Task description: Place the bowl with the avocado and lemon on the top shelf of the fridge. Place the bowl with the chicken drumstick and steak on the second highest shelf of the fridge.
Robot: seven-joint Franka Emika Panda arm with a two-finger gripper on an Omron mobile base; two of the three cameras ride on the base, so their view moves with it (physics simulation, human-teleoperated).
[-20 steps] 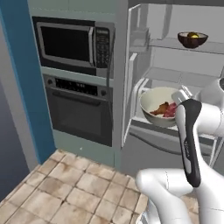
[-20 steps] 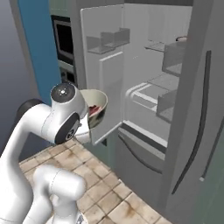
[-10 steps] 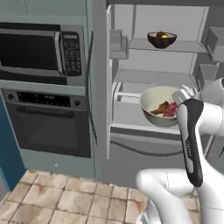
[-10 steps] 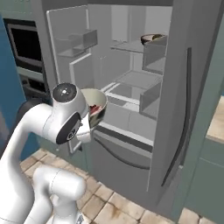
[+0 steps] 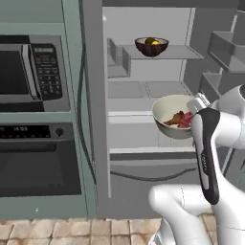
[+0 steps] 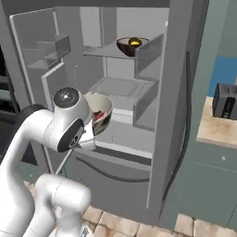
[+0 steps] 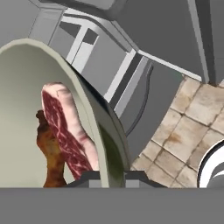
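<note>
The base has turned rightwards over the last second, so the open grey fridge now sits square ahead in both base views, while the cream bowl has kept its place at the end of the arm. The dark brown wooden-looking bowl with the avocado and lemon (image 5: 151, 46) rests on the top shelf (image 5: 177, 52), a thin translucent grey glass panel, with the bright yellow oval lemon (image 5: 155, 42) and the dark green-brown avocado (image 5: 148, 41) lying inside it. From the right, the same dark bowl (image 6: 131, 46) and lemon (image 6: 134, 42) appear on that shelf (image 6: 102, 52).

The white arm holds a pale grey-cream bowl (image 5: 173, 116) in mid-air in front of the fridge opening, below the top shelf. In it lie the flat red-pink marbled steak (image 5: 185, 120) and the golden-brown chicken drumstick (image 5: 173, 118), touching each other. The two-finger gripper (image 7: 110, 177) is clamped on the bowl's rim (image 7: 94, 127), one dark tip on either side of the wall; the steak (image 7: 69, 129) and drumstick (image 7: 50, 151) lean against the bowl's inside.

To the left of the fridge stand a built-in black microwave (image 5: 28, 79) and, beneath it, a dark oven (image 5: 38, 155). On a pale counter to the right sits a dark toaster (image 6: 225, 102). Beige stone tiles (image 5: 72, 232) cover the floor.
</note>
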